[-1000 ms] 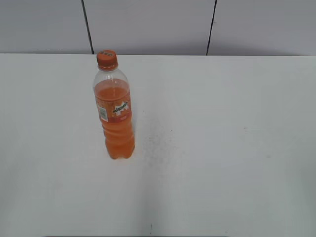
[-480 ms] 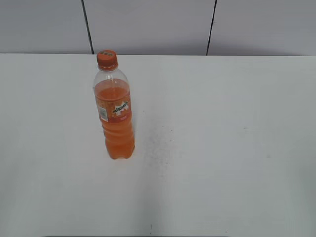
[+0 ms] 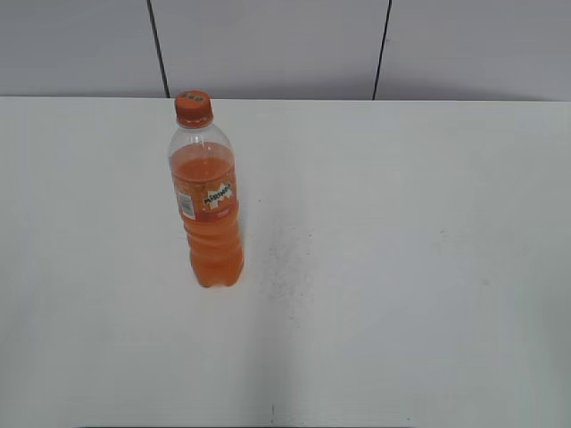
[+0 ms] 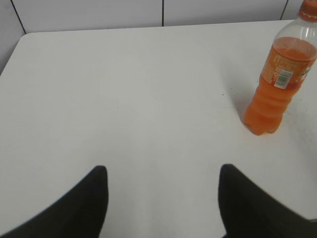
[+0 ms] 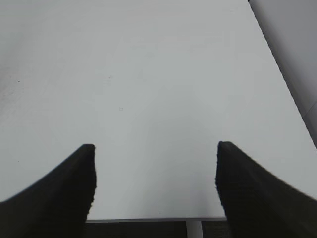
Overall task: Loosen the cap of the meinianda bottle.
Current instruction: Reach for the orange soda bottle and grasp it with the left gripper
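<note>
Since nothing differs between the exterior pictures from a second ago and now, the scene is at a standstill: the bottle (image 3: 207, 205) stands upright in the same spot on the white tabletop (image 3: 401, 267), left of centre at about nine o'clock from the middle, and its cap (image 3: 193, 108) sits on the neck with the dark mark on top, apparently untouched. Neither arm shows in the exterior view. In the left wrist view the left claw (image 4: 163, 198) hangs above bare tabletop, its jaws spread fairly wide and gripping nothing, with the bottle well apart at about two o'clock from it, near the frame's right edge. In the right wrist view the right claw (image 5: 154, 178) is spread wider and is likewise empty, over the near edge of the tabletop; the bottle does not appear there at all. My reading is that the task has not begun: no approach is under way, one claw will likely need to steady the bottle body while the other goes to the cap, and the left one is the nearer candidate for reaching it first.
</note>
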Available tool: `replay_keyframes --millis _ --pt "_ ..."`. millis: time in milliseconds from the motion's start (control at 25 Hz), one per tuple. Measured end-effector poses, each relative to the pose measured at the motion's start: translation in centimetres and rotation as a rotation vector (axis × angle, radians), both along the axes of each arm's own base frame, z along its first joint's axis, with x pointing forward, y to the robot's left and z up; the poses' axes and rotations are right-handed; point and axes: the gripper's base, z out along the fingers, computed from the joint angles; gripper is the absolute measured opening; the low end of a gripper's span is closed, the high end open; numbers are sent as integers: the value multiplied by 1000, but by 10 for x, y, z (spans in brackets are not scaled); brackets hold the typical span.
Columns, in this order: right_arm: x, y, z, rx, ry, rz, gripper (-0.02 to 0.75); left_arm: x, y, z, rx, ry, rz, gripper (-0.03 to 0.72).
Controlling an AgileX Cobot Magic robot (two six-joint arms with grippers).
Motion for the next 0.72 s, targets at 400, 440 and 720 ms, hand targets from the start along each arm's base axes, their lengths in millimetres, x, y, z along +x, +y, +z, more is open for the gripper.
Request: replay_keyframes --millis 400,440,720 --pt "0 0 0 0 0 0 565 6 -1 39 -15 -263 -2 436" --pt "0 0 0 0 0 0 565 10 -1 45 -17 -304 -2 436" --pt "0 0 0 0 0 0 565 54 -4 65 -27 -461 -13 436"
